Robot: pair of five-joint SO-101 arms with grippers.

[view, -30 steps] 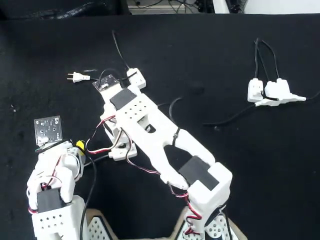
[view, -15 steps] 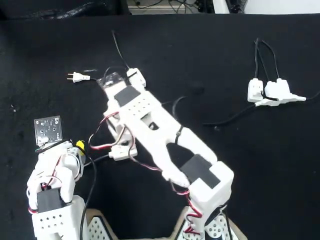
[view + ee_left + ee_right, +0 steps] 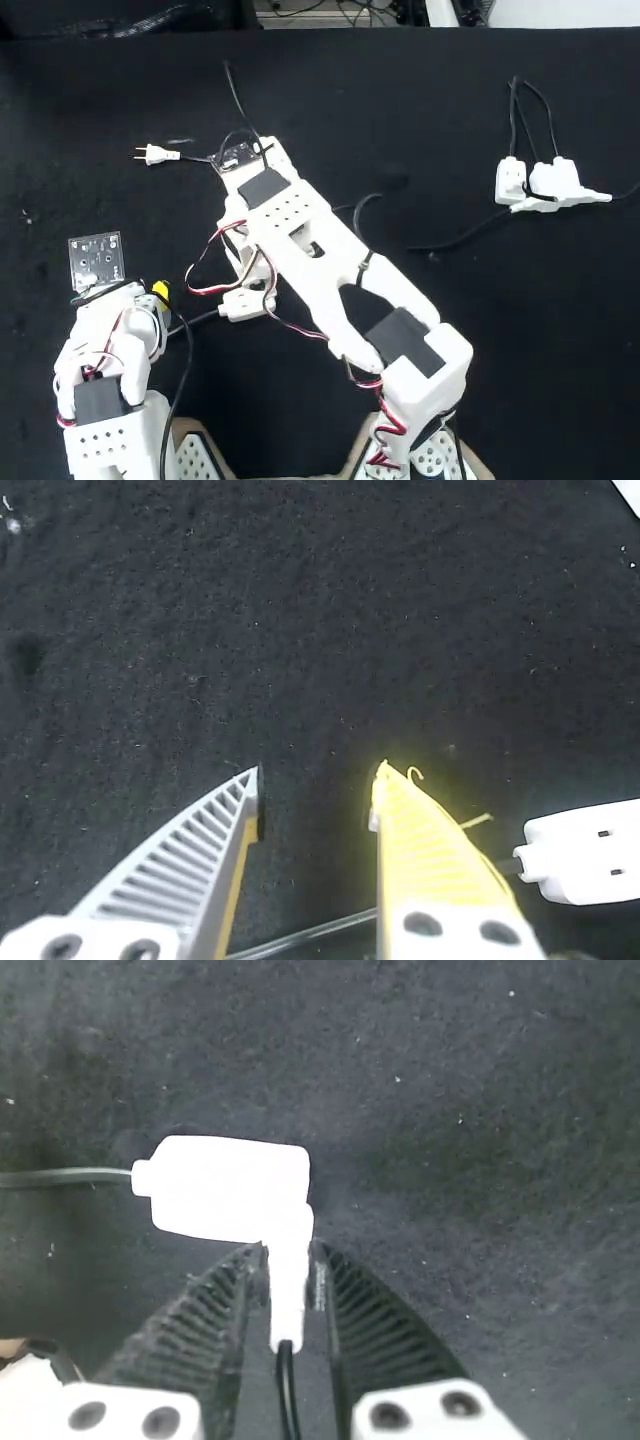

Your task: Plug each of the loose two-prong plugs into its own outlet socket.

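Plug (image 3: pixel 286 1305): white, two-prong, clamped between the fingers of my right tool (image 3: pixel 287 1248), with its cord trailing back between the jaws. Its front end meets the side of the socket (image 3: pixel 225 1188), a white block lying flat on the table (image 3: pixel 450 90). The prongs are hidden at the joint, so I cannot tell whether they are fully seated or only butted against the face.

Step in hand: insertion of this plug into this socket. I judge the push to be at or near its end.

Second plug (image 3: pixel 150 154): lies loose on the table to the left of my right tool, prongs pointing left, apart from any socket.

Second socket (image 3: pixel 585 852): lies farther back, by the far end of my right arm. My left tool is partly open, grasps nothing and hangs low over bare table.

The next move calls for:
1. A short, straight push along the prong axis. The socket looks unanchored and may slide instead of accepting the prongs.
2. Release only when the plug body sits flush against the socket.
3. Pick-up of the second plug. Its prongs face away from the second socket, so it needs turning before approach.
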